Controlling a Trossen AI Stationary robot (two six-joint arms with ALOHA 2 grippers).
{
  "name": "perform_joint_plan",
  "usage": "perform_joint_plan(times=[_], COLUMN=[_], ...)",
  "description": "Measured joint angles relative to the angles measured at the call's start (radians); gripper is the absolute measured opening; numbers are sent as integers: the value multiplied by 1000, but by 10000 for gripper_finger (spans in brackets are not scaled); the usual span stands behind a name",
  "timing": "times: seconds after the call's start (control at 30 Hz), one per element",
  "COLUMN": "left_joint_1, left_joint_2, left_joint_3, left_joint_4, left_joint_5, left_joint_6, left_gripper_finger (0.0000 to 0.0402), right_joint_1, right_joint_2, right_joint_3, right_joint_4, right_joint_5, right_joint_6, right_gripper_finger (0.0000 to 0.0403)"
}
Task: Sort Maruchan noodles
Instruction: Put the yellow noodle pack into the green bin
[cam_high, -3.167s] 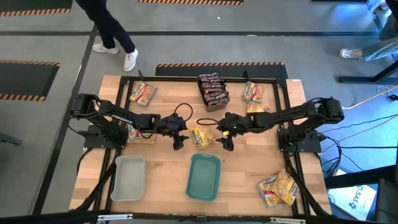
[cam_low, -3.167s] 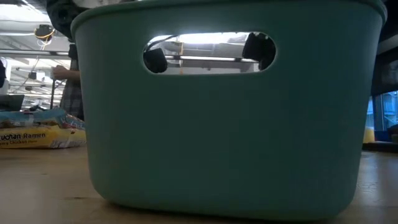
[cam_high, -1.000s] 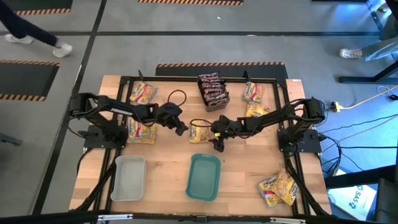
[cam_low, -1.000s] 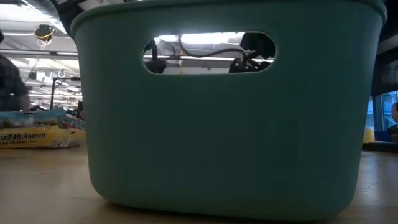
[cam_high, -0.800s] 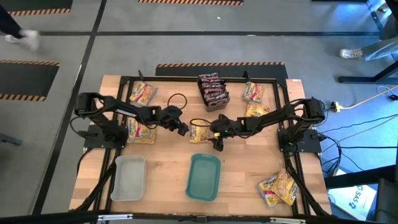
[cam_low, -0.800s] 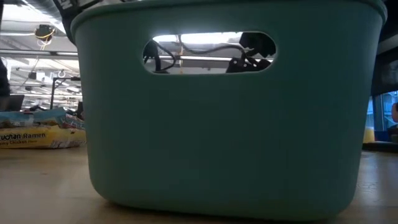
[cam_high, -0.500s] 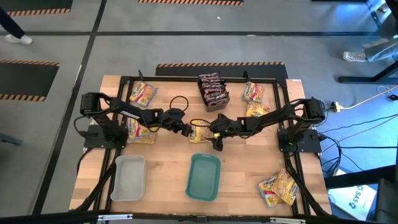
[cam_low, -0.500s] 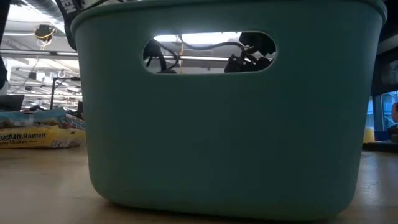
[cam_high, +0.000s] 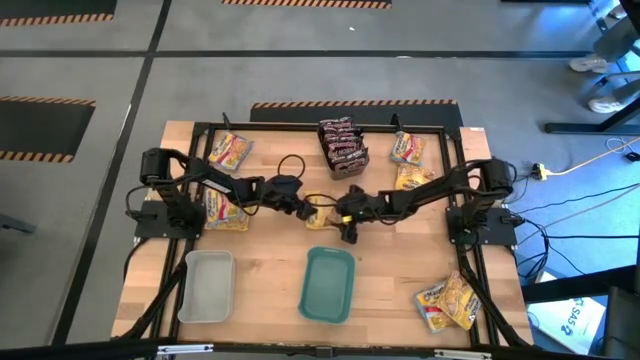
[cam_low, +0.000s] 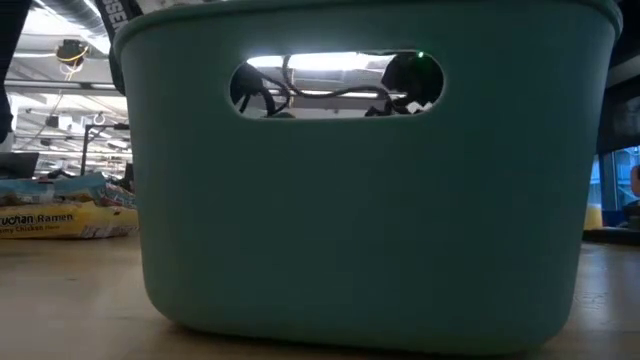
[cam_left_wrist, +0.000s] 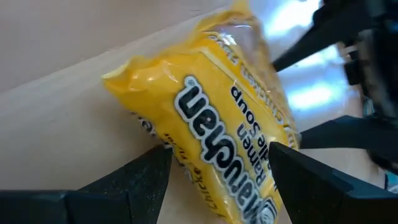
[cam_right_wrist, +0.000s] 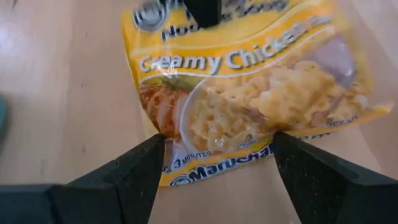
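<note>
A yellow Maruchan noodles packet (cam_high: 322, 209) lies flat on the table's middle, between my two grippers. My left gripper (cam_high: 303, 208) comes at it from the left, open, its fingers on either side of the packet's end (cam_left_wrist: 205, 180). My right gripper (cam_high: 344, 218) comes from the right, open, its fingers (cam_right_wrist: 146, 165) over the packet's other end (cam_right_wrist: 211, 168). More yellow packets (cam_high: 231, 150) (cam_high: 224, 211) (cam_high: 407, 148) (cam_high: 447, 303) lie about the table. A heap of dark packets (cam_high: 340, 145) rests at the far middle. My left gripper has the packet's end (cam_left_wrist: 186, 168) between its open fingers, slanting down from the table's left; I cannot tell whether a finger touches it. My right gripper reaches slanting down from the table's right over the packet's other end (cam_right_wrist: 186, 171); whether it touches, I cannot tell.
A teal tray (cam_high: 329, 283) stands near the front middle and fills the low view (cam_low: 360, 220). A grey tray (cam_high: 207, 286) stands at the front left. A black frame (cam_high: 300, 126) runs around the table's edges.
My left gripper has gone down and toward the table's right, up to the yellow packet's end, rolling as it went. The packet has turned and shifted a little toward the table's far side.
</note>
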Motion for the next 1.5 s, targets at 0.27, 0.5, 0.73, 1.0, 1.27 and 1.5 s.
perform_joint_plan(times=[0.27, 0.5, 0.73, 1.0, 1.27, 1.5], left_joint_1=[-4, -3, -3, -18, -18, -41], left_joint_2=[0, 0, 0, -1, -51, -207], left_joint_3=[0, 0, 0, 0, 0, -1], left_joint_4=[66, 66, 67, 81, 48, -39], left_joint_5=[32, 12, 9, -32, 21, 16], left_joint_6=[44, 65, 109, 244, 441, 655], left_gripper_finger=[263, 258, 211, 166, 148, 148], right_joint_1=[1, 1, 0, 1, 3, 92], right_joint_2=[43, 43, 43, 41, -116, -312], right_joint_3=[0, 0, 0, 0, 2, 1], right_joint_4=[79, 110, 122, 119, -109, -370], right_joint_5=[-28, -28, -28, -3, -1, 74], right_joint_6=[6, 6, 6, 5, 7, 83], right_gripper_finger=[291, 291, 291, 291, 291, 291])
